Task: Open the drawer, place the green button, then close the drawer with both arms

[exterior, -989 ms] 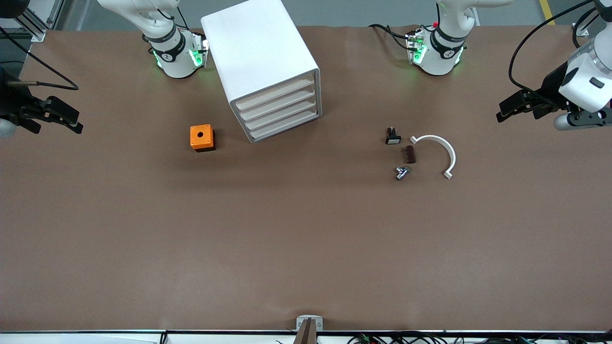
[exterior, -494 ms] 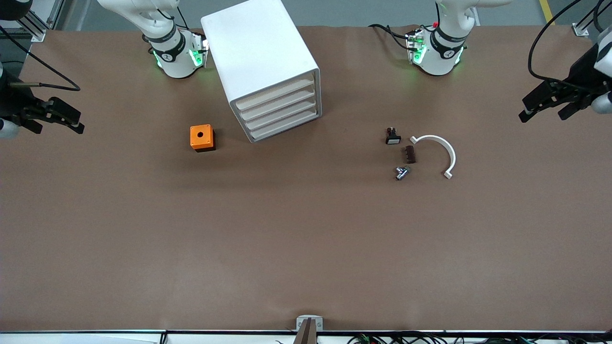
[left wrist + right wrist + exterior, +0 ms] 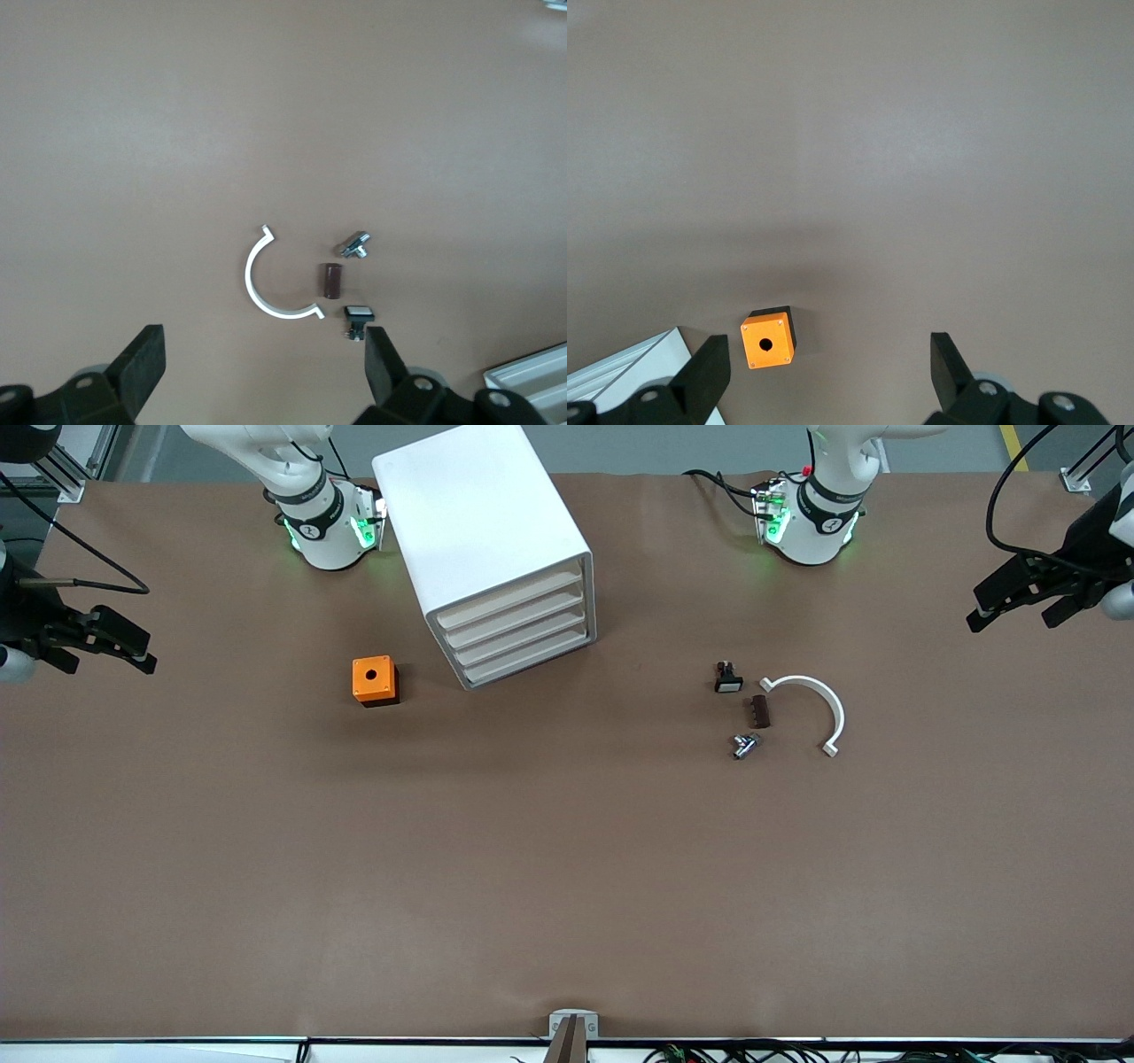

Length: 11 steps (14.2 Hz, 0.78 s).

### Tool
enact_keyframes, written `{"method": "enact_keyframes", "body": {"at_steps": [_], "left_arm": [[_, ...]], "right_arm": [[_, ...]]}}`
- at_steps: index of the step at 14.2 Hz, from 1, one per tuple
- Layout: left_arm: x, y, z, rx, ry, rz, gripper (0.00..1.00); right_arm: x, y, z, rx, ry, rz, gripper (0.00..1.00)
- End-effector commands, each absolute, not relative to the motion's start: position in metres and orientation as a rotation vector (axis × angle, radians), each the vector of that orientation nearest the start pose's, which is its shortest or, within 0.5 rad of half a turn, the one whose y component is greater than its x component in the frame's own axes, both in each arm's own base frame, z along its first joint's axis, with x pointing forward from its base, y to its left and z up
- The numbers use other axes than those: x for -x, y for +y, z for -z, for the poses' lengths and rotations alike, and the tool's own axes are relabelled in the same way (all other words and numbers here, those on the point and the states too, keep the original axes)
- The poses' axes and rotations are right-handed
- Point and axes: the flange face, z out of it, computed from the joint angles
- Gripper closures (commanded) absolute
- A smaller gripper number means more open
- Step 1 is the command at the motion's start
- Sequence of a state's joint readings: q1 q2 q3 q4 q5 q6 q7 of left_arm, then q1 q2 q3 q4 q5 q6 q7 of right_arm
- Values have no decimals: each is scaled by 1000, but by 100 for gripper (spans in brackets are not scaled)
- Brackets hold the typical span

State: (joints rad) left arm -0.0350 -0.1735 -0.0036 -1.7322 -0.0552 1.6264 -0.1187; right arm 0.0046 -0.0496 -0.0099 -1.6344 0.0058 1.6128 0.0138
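Note:
The white cabinet (image 3: 483,522) stands between the arm bases, its four drawers (image 3: 516,627) all shut and facing the front camera at an angle. The button (image 3: 744,746) lies on its side on the table toward the left arm's end, nearest the front camera of a small cluster; it also shows as the button (image 3: 356,245) in the left wrist view. My left gripper (image 3: 1014,613) hangs open and empty over the table's edge at the left arm's end. My right gripper (image 3: 108,662) hangs open and empty over the right arm's end.
Beside the button lie a black piece with a white face (image 3: 728,680), a dark brown cylinder (image 3: 759,711) and a white half-ring (image 3: 815,704). An orange cube with a hole (image 3: 374,680) sits beside the cabinet toward the right arm's end.
My left gripper has risen and swung outward toward its end of the table. The right gripper has barely shifted. Nothing on the table moved.

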Motion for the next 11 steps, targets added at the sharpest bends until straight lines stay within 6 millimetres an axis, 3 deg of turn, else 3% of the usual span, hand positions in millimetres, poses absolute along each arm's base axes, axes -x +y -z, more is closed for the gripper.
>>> {"method": "enact_keyframes", "body": {"at_steps": [1, 11], "left_arm": [[-507, -27, -652, 3165, -83, 87, 1], [-514, -24, -651, 3166, -87, 77, 1]], "right_arm": [[-535, 0, -631, 3134, 20, 74, 0], [-534, 1, -632, 3130, 17, 82, 0]]}}
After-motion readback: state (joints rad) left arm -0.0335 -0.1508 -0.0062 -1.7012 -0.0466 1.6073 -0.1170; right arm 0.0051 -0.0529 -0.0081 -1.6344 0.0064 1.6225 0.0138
